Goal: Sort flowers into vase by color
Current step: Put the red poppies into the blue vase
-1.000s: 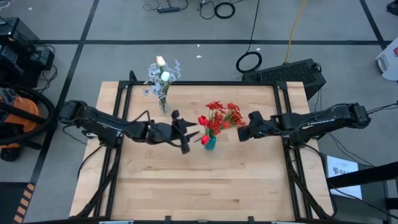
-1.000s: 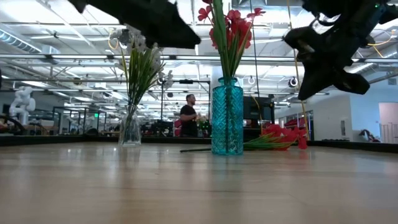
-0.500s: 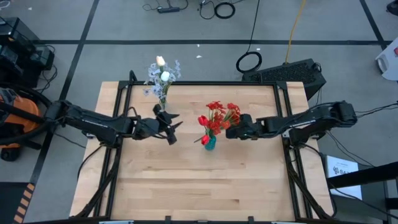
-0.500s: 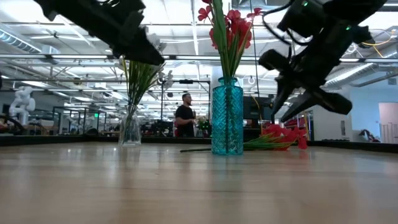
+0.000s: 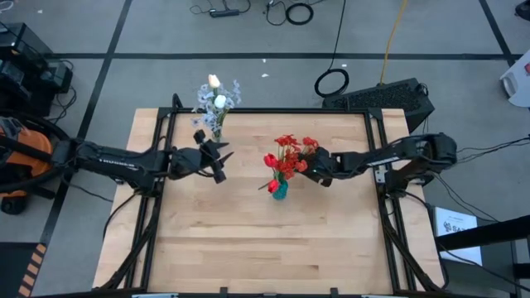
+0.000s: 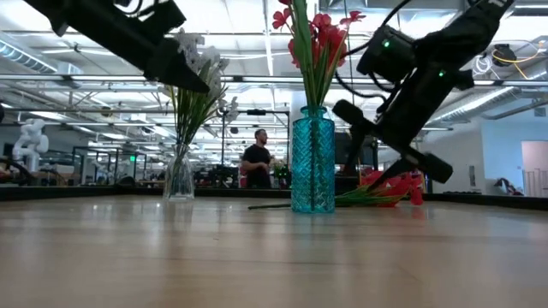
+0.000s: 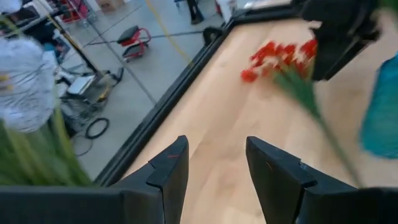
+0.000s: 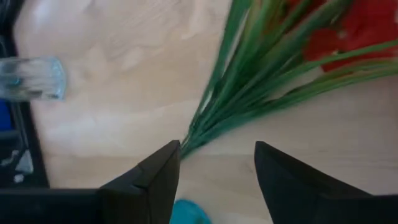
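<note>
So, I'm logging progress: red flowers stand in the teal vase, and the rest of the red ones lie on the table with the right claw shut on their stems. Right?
Not quite. The right claw is open above the loose red flowers, as the right wrist view shows. The teal vase does hold red flowers.

High view looks straight down; low view sits level; both share the teal vase

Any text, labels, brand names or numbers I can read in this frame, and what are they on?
None can be read for certain.
Left arm: pale lettering along the link in the high view, too small to read.
Paper sheet on the floor right of the table: dark print, too blurred to read.
Vases and flowers: no visible text.
</note>
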